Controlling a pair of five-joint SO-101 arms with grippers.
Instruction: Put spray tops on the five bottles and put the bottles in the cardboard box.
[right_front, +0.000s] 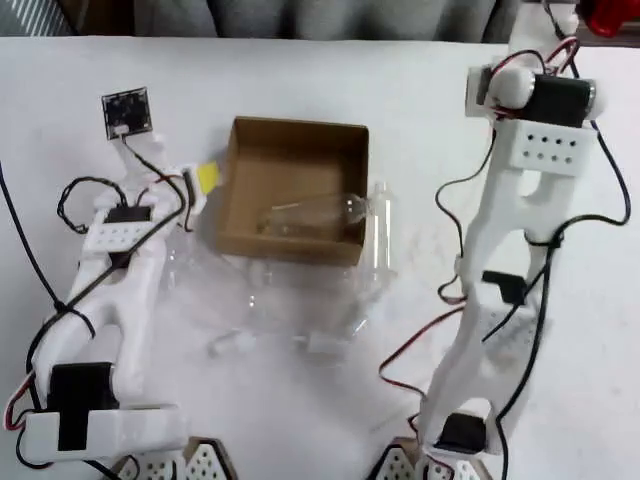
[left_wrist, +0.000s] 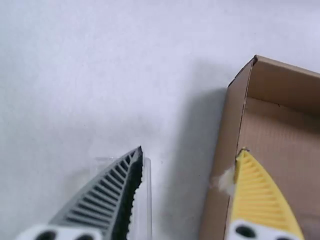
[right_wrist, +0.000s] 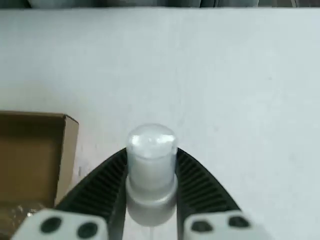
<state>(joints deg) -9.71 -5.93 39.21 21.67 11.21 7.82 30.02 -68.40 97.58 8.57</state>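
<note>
The spray top (right_wrist: 151, 165) clamped in the right pincer (right_wrist: 151, 151) is in view between the fingers, down to its rounded lower end. The box (right_wrist: 30, 150) beside it runs off the edge. Under the left pincer's (left_wrist: 191, 149) grey finger (left_wrist: 107, 200), a clear thing (left_wrist: 147, 200) is too cut off to name.

left arm (right_front: 120, 290): white printed shell, black motor blocks, red and black cables | left gripper (left_wrist: 191, 149): grey ribbed finger (left_wrist: 107, 200) with black toothed edge, yellow ribbed finger (left_wrist: 257, 195) | right arm (right_front: 505, 230): white, hole-grid plate, black cables | right gripper (right_wrist: 151, 150): black ribbed fingers (right_wrist: 200, 185), white screw-holed bases
</note>
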